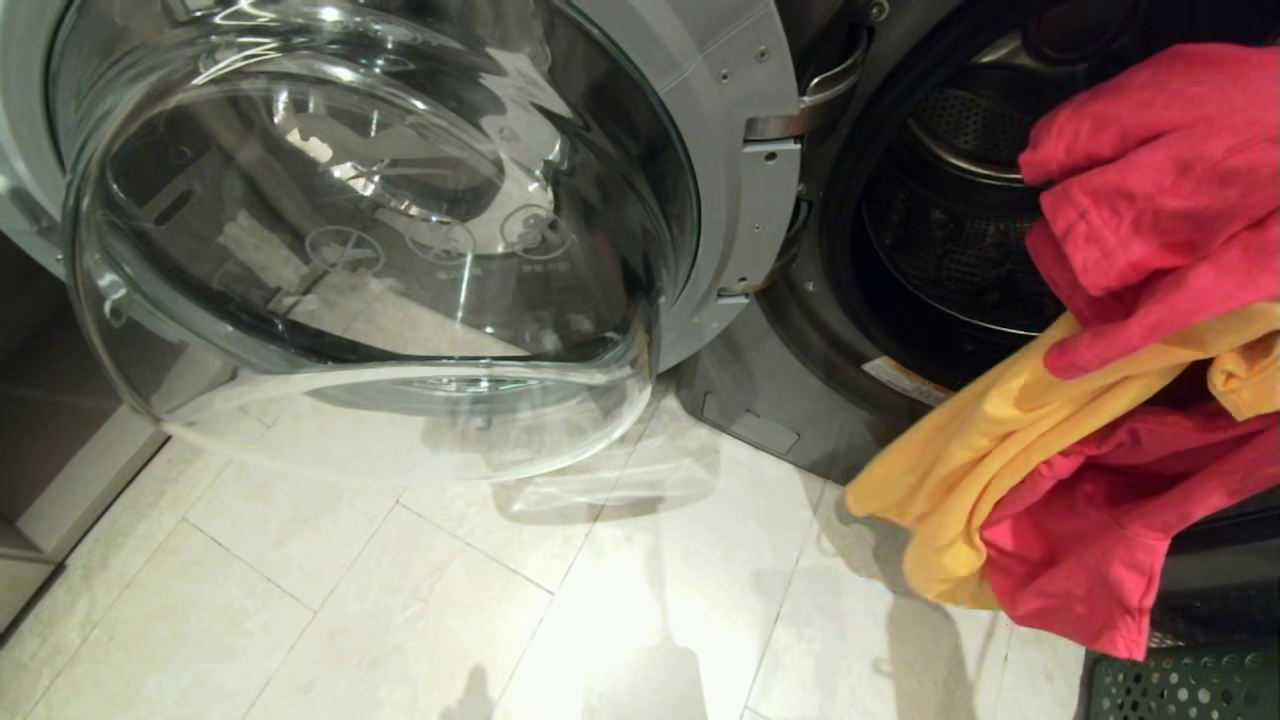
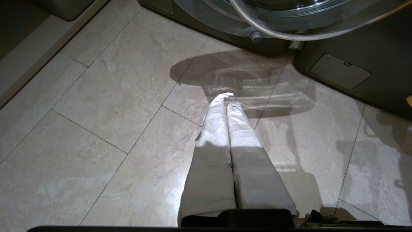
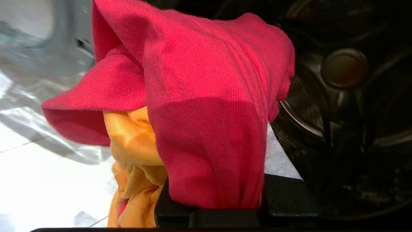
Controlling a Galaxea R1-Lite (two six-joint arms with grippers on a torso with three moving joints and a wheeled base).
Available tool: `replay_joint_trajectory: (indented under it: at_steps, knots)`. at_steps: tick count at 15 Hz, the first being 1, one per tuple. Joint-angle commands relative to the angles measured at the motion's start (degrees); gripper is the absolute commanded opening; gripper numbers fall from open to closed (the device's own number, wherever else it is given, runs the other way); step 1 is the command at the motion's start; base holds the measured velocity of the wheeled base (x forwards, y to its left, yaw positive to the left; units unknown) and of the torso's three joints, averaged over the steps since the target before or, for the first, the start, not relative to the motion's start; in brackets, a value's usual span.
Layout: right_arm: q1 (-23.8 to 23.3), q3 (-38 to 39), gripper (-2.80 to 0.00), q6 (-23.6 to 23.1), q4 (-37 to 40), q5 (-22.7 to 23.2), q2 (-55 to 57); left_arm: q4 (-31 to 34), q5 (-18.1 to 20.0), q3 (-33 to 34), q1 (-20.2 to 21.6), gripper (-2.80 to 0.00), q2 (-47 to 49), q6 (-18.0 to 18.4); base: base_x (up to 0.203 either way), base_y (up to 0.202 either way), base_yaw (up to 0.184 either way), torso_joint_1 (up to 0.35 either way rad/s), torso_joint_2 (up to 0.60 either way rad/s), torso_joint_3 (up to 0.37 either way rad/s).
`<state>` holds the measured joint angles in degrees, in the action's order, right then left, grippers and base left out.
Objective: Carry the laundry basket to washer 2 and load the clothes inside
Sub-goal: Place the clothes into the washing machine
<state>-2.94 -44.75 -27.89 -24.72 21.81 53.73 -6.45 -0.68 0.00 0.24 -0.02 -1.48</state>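
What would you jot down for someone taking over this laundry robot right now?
Left gripper: shut, empty, parked low over the pale tiled floor.
Right gripper: hidden under cloth in its wrist view, gripping the bright pink-red garment with the yellow-orange garment hanging along, raised before the drum.
Dark grey front-loading washer: chrome-ringed glass door swung open, dark drum looks empty.
Dark green perforated plastic basket: on the floor, bottom right.
Done: basket delivered, door open, clothes lifted.
Left: push both garments inside, release. No denim garment visible.

clothes [image 1: 1090, 440] before washer 2 [image 1: 950, 230], above laundry basket [image 1: 1180, 685]
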Motion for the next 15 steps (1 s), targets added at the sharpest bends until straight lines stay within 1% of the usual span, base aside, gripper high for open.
replay_joint_trajectory:
  at_steps: [1, 3, 4, 6, 9, 11, 13, 15]
  knots:
    - [-0.1, 7.8, -2.8, 0.5, -10.6, -4.5, 3.7, -0.1, 0.0, 2.3, 0.0, -2.8, 0.0, 0.0, 0.0, 0.0, 0.0, 0.0, 0.0, 0.0]
    - [-0.1, 10.0, -2.8, 3.6, -14.3, -11.2, 7.8, -0.1, 0.0, 2.3, 0.0, -2.8, 0.0, 0.0, 0.0, 0.0, 0.0, 0.0, 0.0, 0.0]
    - [-0.1, 10.1, -2.8, 5.8, -15.3, -13.6, 10.1, -0.1, 0.0, 2.3, 0.0, -2.8, 0.0, 0.0, 0.0, 0.0, 0.0, 0.0, 0.0, 0.0]
    - [0.0, 9.9, -2.8, 8.7, -17.8, -16.4, 15.1, -0.1, 0.0, 2.3, 0.0, -2.8, 0.0, 0.0, 0.0, 0.0, 0.0, 0.0, 0.0, 0.0]
    - [0.9, 8.5, -2.8, 10.8, -23.8, -19.0, 23.5, -0.1, 0.0, 2.3, 0.0, -2.8, 0.0, 0.0, 0.0, 0.0, 0.0, 0.0, 0.0, 0.0]
    - [2.6, 4.3, -2.8, 12.1, -25.7, -21.8, 29.7, -0.1, 0.0, 2.3, 0.0, -2.8, 0.0, 0.0, 0.0, 0.0, 0.0, 0.0, 0.0, 0.0]
    - [4.2, -4.4, -2.8, 13.8, -26.0, -25.1, 37.0, -0.1, 0.0, 2.3, 0.0, -2.8, 0.0, 0.0, 0.0, 0.0, 0.0, 0.0, 0.0, 0.0]
    - [5.0, -12.6, -2.8, 14.8, -25.9, -26.9, 43.6, -0.1, 0.0, 2.3, 0.0, -2.8, 0.0, 0.0, 0.0, 0.0, 0.0, 0.0, 0.0, 0.0]
